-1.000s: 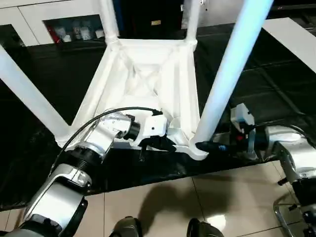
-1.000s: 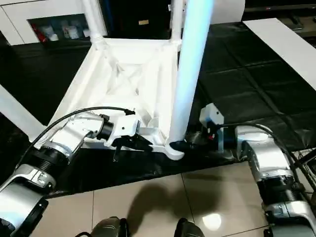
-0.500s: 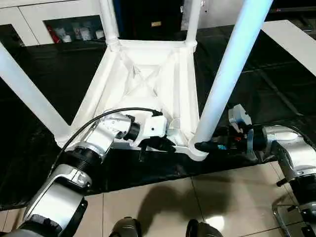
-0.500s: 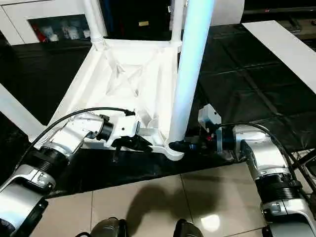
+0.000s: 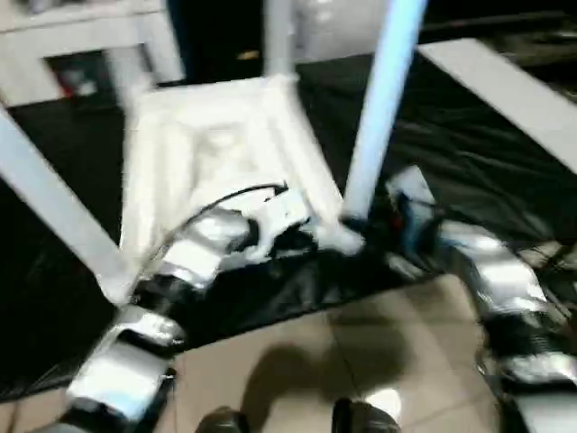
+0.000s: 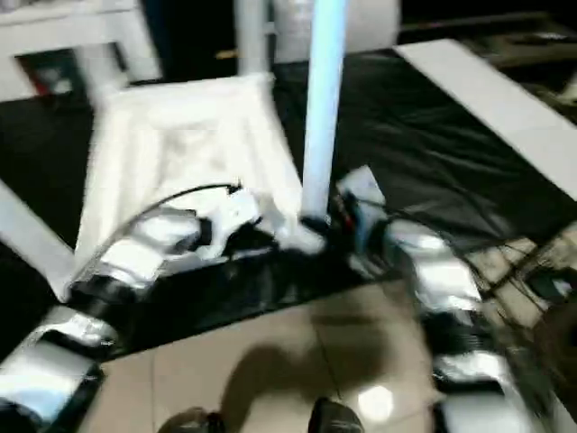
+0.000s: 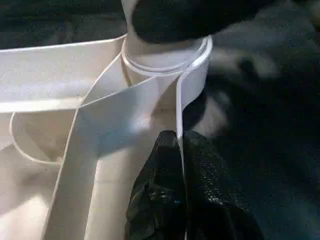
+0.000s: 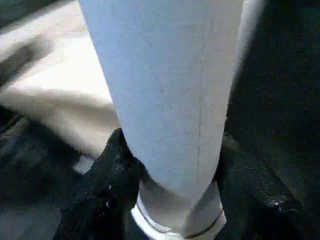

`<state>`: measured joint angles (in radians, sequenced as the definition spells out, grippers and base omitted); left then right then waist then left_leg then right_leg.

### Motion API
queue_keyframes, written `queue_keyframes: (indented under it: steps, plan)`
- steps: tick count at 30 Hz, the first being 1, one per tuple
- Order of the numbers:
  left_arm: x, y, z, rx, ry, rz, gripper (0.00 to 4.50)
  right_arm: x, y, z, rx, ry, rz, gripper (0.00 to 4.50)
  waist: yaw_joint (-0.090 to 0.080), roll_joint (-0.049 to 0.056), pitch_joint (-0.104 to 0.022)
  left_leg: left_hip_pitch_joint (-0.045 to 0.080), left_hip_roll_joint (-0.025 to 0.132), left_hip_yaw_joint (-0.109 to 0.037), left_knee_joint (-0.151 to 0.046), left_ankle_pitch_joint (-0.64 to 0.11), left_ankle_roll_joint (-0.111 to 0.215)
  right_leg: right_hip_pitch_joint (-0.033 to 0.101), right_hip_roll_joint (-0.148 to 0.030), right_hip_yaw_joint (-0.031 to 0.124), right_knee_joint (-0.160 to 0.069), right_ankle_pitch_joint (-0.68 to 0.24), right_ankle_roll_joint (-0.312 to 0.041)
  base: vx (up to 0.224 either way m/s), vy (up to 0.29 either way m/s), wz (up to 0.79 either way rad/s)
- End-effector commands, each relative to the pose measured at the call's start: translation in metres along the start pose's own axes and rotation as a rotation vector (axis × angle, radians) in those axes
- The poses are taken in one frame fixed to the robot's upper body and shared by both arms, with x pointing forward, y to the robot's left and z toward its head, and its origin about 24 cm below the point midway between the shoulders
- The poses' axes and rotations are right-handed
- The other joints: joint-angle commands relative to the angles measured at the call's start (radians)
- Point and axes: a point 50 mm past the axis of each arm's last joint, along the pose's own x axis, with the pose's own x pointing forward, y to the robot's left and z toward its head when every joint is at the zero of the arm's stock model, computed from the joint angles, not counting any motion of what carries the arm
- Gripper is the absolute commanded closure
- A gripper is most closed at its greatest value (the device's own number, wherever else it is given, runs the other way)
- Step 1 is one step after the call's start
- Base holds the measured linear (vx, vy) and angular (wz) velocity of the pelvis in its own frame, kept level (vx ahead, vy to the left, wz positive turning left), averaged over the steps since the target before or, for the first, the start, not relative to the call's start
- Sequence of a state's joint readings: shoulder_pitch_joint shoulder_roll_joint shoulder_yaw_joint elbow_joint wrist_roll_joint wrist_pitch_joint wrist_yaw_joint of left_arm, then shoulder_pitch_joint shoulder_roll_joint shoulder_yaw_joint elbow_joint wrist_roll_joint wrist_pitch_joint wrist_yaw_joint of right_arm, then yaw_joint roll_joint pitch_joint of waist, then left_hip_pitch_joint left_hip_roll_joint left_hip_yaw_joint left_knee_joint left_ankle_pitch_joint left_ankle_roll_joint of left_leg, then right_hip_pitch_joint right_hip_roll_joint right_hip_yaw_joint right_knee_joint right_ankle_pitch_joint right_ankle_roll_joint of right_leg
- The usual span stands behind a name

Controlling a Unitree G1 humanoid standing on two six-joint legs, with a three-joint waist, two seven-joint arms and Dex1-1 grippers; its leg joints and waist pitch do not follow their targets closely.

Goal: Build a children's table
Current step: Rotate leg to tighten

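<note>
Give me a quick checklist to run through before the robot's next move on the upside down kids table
1. Left gripper pinching the table's rim: ok.
2. Right gripper fingers either side of the near leg: ok.
3. Near leg standing in its corner socket: ok.
4. Leg seated fully home: cannot tell.
5. Table resting on the black worktable: ok.

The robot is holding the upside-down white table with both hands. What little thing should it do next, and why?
Probably keep swinging the table round a little, flat on the worktable, then let go of the leg. All four legs look fitted, and the table is already partway through its turn. The left gripper pinches the thin side wall by the near corner socket, and the right gripper has fingers on both sides of that corner's leg, just above the socket.
</note>
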<state>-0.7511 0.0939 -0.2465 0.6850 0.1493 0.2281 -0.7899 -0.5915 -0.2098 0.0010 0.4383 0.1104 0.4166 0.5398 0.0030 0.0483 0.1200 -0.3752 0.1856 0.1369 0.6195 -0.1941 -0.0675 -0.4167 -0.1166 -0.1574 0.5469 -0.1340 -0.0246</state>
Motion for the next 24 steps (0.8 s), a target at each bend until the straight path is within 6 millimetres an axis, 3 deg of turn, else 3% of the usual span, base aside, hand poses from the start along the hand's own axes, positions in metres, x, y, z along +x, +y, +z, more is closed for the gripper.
queue_keyframes:
  steps: [1,2,3,4,5,6,7,8,9,10,11,12,13,14,15,16,17,18,19,20,22,23,24]
  plan:
    - [0.018,-0.016,0.025,-0.001,-0.071,-0.019,4.50,0.013,0.011,-0.017,0.035,0.093,-0.076,2.54,-0.010,0.006,-0.071,0.025,0.028,-0.014,-0.078,-0.420,0.025,0.063,-0.041,-0.002,-0.121,-0.665,0.008,0.000,0.000,0.00]
    - [0.021,-0.019,0.029,-0.006,-0.077,-0.004,4.50,0.017,0.012,-0.016,0.052,0.085,-0.112,2.54,-0.022,0.016,-0.064,0.004,0.059,-0.031,-0.109,-0.512,0.038,0.090,-0.030,-0.009,-0.091,-0.555,-0.003,0.000,0.000,0.00]
    - [0.024,-0.020,0.032,-0.013,-0.084,0.014,4.50,0.020,0.014,-0.015,0.065,0.072,-0.128,2.54,-0.026,0.022,-0.059,-0.003,0.097,-0.049,-0.151,-0.657,0.031,0.106,-0.022,0.015,-0.017,-0.414,-0.020,0.000,0.000,0.00]
    - [0.027,-0.021,0.036,-0.010,-0.091,0.024,4.50,0.024,0.018,-0.013,0.075,0.058,-0.127,2.54,-0.020,0.022,-0.054,0.001,0.111,-0.051,-0.168,-0.716,0.022,0.101,-0.021,0.039,0.020,-0.342,-0.042,0.000,0.000,0.00]
    - [0.029,-0.023,0.038,-0.008,-0.093,0.032,4.50,0.026,0.021,-0.011,0.082,0.050,-0.128,2.54,-0.020,-0.004,-0.043,0.031,0.080,-0.024,-0.161,-0.764,0.005,0.063,-0.016,0.057,-0.014,-0.397,-0.066,0.000,0.000,0.00]
    - [0.030,-0.023,0.040,-0.003,-0.095,0.043,4.50,0.028,0.022,-0.010,0.084,0.039,-0.136,2.54,-0.024,-0.038,-0.033,0.111,-0.017,0.018,-0.053,-0.611,-0.001,-0.020,-0.014,-0.006,-0.162,-0.812,0.020,0.000,0.000,0.00]
    - [0.030,-0.022,0.041,0.005,-0.092,0.051,4.50,0.028,0.023,-0.008,0.087,0.034,-0.147,2.54,-0.029,-0.039,-0.036,0.130,-0.048,0.032,0.010,-0.489,0.014,-0.032,-0.026,-0.050,-0.208,-0.950,0.078,0.041,-0.056,0.06]
    - [0.030,-0.022,0.041,0.005,-0.091,0.052,4.50,0.028,0.023,-0.008,0.090,0.033,-0.148,2.20,-0.044,-0.005,-0.052,0.095,-0.037,0.032,0.009,-0.399,0.044,0.031,-0.031,-0.107,-0.234,-0.954,0.176,0.045,-0.005,-0.21]
    - [0.029,-0.021,0.041,0.010,-0.084,0.064,4.50,0.028,0.021,-0.008,0.111,0.021,-0.160,1.99,-0.031,0.045,-0.062,-0.020,0.070,-0.034,-0.081,-0.527,0.047,0.177,-0.050,-0.051,0.014,-0.592,0.144,0.045,-0.005,-0.21]
    - [0.028,-0.019,0.040,0.014,-0.077,0.075,4.50,0.027,0.019,-0.006,0.119,0.004,-0.163,1.86,-0.006,0.052,-0.053,-0.053,0.119,-0.063,-0.151,-0.654,0.022,0.179,-0.045,0.024,0.116,-0.333,0.051,0.117,0.058,-0.18]
    - [0.028,-0.019,0.040,0.015,-0.076,0.078,4.50,0.026,0.018,-0.006,0.120,-0.002,-0.163,1.86,0.004,0.047,-0.056,-0.006,0.117,-0.052,-0.176,-0.700,0.025,0.122,-0.028,0.046,0.087,-0.186,0.004,0.137,-0.011,0.01]
    - [0.026,-0.017,0.038,0.021,-0.069,0.083,4.50,0.024,0.016,-0.003,0.109,-0.030,-0.148,1.86,-0.015,-0.047,-0.051,0.050,-0.010,-0.010,-0.079,-0.562,-0.014,0.056,-0.041,0.052,-0.060,-0.665,0.020,0.137,-0.011,0.01]
    - [0.025,-0.016,0.037,0.023,-0.067,0.084,4.50,0.023,0.015,-0.003,0.105,-0.040,-0.142,1.80,0.021,-0.033,-0.057,0.068,-0.036,0.011,-0.040,-0.401,-0.009,0.032,-0.060,0.055,-0.098,-0.874,0.047,0.071,-0.057,0.13]
    - [0.024,-0.015,0.036,0.030,-0.065,0.082,4.50,0.020,0.013,-0.002,0.096,-0.055,-0.136,1.59,0.033,-0.049,-0.066,0.024,-0.030,0.008,-0.042,-0.189,0.044,0.060,-0.090,0.097,-0.091,-0.939,0.055,0.000,0.000,0.00]
    - [0.022,-0.013,0.034,0.034,-0.060,0.083,4.50,0.017,0.010,-0.002,0.089,-0.071,-0.129,1.43,0.055,-0.037,-0.080,-0.016,-0.010,-0.001,-0.077,-0.061,0.055,0.090,-0.068,0.093,-0.062,-0.752,0.035,0.000,0.000,0.00]
    - [0.021,-0.012,0.032,0.047,-0.059,0.078,4.50,0.013,0.007,-0.002,0.083,-0.084,-0.128,1.41,0.060,-0.028,-0.092,-0.010,-0.001,-0.002,-0.083,0.000,0.062,0.085,-0.056,0.092,-0.044,-0.586,-0.005,0.067,-0.050,-0.06]
    - [0.019,-0.010,0.031,0.058,-0.060,0.071,4.50,0.010,0.003,-0.002,0.078,-0.092,-0.128,1.41,0.059,-0.019,-0.097,-0.003,0.007,-0.001,-0.080,0.068,0.099,0.067,-0.032,0.092,-0.018,-0.289,-0.104,0.000,0.000,0.00]
    - [0.015,-0.005,0.027,0.072,-0.045,0.071,4.50,0.000,-0.003,-0.001,0.058,-0.124,-0.117,1.30,0.054,-0.020,-0.098,-0.013,0.006,0.003,-0.072,0.071,0.127,0.068,-0.022,0.091,0.002,-0.128,-0.188,0.000,0.000,0.00]
    - [0.015,-0.005,0.027,0.072,-0.045,0.071,4.50,0.000,-0.003,-0.001,0.058,-0.124,-0.117,1.30,0.054,-0.020,-0.098,-0.013,0.006,0.003,-0.072,0.071,0.127,0.068,-0.022,0.091,0.002,-0.128,-0.188,0.000,0.000,0.00]
    - [0.011,-0.002,0.023,0.089,-0.034,0.072,4.50,-0.007,-0.008,0.000,0.048,-0.144,-0.112,1.14,0.058,-0.019,-0.103,-0.019,0.006,0.005,-0.065,0.107,0.181,0.073,-0.019,0.088,0.016,0.016,-0.259,0.000,0.000,0.00]
    - [0.008,0.003,0.020,0.105,-0.023,0.071,4.50,-0.014,-0.011,0.000,0.035,-0.159,-0.091,1.03,0.058,-0.019,-0.098,-0.023,0.006,0.008,-0.064,0.078,0.212,0.073,-0.020,0.085,0.012,0.013,-0.283,0.000,0.000,0.00]
    - [0.005,0.006,0.018,0.119,-0.015,0.068,4.50,-0.021,-0.013,0.001,0.018,-0.172,-0.073,0.97,0.060,-0.017,-0.093,-0.022,0.009,0.008,-0.067,0.023,0.212,0.073,-0.023,0.083,0.001,-0.059,-0.275,0.000,0.000,0.00]
    - [0.004,0.008,0.017,0.123,-0.008,0.070,4.50,-0.025,-0.014,0.001,0.012,-0.177,-0.062,0.79,0.060,-0.016,-0.089,-0.020,0.013,0.010,-0.071,-0.033,0.191,0.071,-0.024,0.084,-0.007,-0.139,-0.259,0.000,0.000,0.00]
